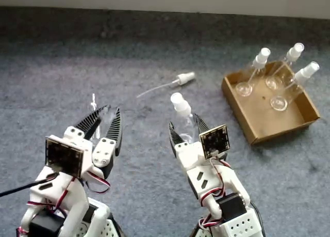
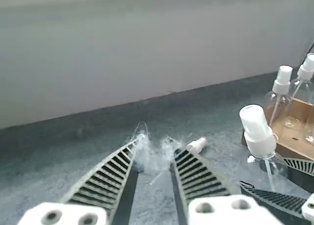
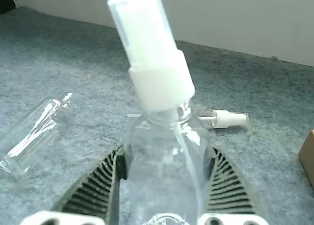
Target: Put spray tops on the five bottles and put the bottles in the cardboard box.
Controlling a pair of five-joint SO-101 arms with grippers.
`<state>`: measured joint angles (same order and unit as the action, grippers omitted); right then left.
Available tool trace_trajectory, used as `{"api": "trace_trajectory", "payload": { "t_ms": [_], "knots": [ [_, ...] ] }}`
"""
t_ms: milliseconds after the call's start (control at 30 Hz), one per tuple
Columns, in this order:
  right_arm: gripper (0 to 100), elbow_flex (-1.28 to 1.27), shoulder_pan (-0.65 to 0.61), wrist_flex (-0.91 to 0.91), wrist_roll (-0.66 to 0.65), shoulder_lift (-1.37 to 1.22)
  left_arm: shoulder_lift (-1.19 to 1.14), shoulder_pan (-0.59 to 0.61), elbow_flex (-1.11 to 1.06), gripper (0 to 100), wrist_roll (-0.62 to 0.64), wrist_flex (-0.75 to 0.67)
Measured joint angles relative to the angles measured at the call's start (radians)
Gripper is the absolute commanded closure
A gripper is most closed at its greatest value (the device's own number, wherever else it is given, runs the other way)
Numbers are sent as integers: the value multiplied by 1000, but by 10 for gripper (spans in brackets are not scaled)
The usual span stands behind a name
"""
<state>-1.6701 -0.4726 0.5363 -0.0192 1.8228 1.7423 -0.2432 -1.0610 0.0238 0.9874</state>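
Right wrist view has the right claw (image 3: 167,159) clenched around the body of a clear capped bottle (image 3: 162,137), whose white spray top (image 3: 152,58) leans off the line of the neck. I judge the top is not fully seated, so the step in hand is to finish this bottle and carry it to the cardboard box (image 1: 289,121). To do that well, the grip should stay low on the body and the bottle upright. It should be lifted above the box's near wall before it travels toward the right edge of the table. It should come down in the bare near half of the box, away from the three topped bottles (image 1: 281,87) that lean together in the far half. A nudge against those could tip them. The box lies well apart from the right claw, off toward the far right corner of the table. The left claw (image 1: 112,109), near the front edge on the left, is closing on nothing; a bare bottle (image 1: 98,107) lies on the table near it, with the neck pointing at the far edge. The loose spray top (image 1: 184,78) it needs lies on the table beyond both claws, toward the far edge, with its thin tube trailing left.
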Motion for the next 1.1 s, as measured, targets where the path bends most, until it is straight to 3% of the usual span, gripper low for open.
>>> {"api": "trace_trajectory", "payload": {
  "t_ms": [567,900,1100],
  "knots": [
    [896,0,0,0,0,0,77,64,8,995,0,259],
    [896,0,0,0,0,0,77,325,8,995,0,377],
    [896,0,2,0,0,0,77,384,-95,995,0,381]
  ]
}}
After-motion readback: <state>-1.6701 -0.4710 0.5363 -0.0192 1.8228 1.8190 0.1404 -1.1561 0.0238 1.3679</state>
